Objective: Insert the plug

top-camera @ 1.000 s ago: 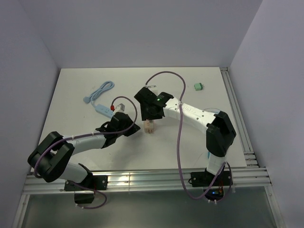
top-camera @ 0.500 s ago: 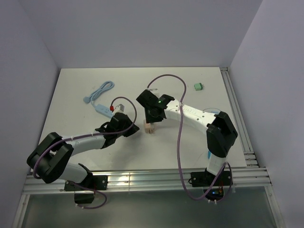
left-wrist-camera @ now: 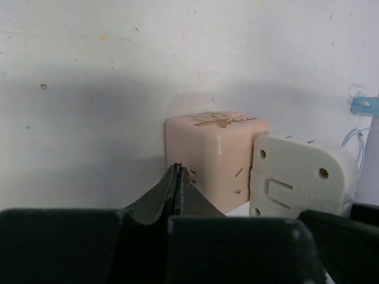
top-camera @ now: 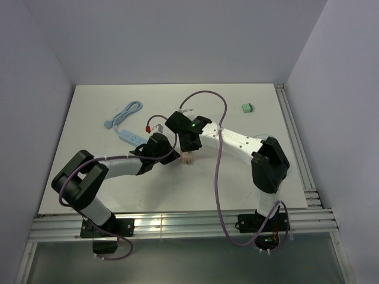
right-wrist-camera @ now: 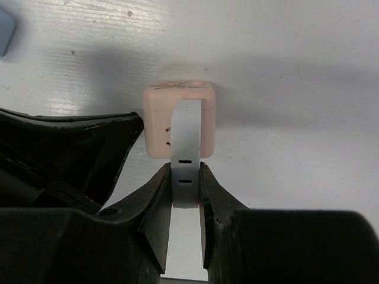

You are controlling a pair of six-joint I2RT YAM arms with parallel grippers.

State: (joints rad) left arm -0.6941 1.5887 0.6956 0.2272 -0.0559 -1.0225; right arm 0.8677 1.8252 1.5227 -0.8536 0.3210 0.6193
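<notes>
The table (top-camera: 74, 149) bears a cube (top-camera: 188, 157) at the right claw (top-camera: 187, 149). A cable (top-camera: 123, 118) lies well left of it, and a green connector (top-camera: 247, 107), perhaps, well right.

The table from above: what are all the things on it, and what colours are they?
socket cube: 1, pale pink, middle of the table, between the two grippers
plug: 1, white, pressed against one side of the cube; whether its prongs are in cannot be seen
cable: 1, light blue, looped at the far left
bar: 1, light blue, long, just near of the cable
connector: 1, green, small, far right
table: 1, white
left gripper: 1, black, shut and empty, tip by the cube
right gripper: 1, black, shut on the plug
</notes>
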